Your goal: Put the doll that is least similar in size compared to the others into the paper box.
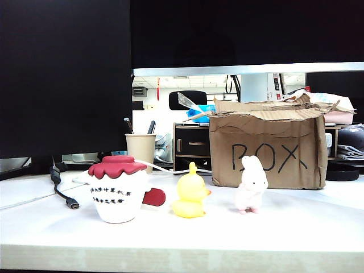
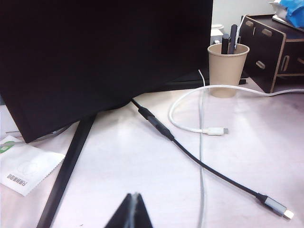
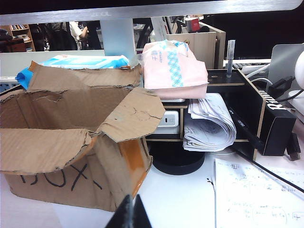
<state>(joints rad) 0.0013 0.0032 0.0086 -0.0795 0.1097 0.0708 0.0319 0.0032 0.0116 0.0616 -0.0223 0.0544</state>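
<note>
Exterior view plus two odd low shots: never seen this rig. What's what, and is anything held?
It is a two-arm robot. The exterior view faces the table: a white jar-shaped plush doll, a yellow duck, a white-pink rabbit, the cardboard box marked BOX and a paper cup. The other two pictures come from cameras on the wrists. The left gripper is shut above cables near the cup; the right gripper is shut beside the box. Neither holds anything.
</note>
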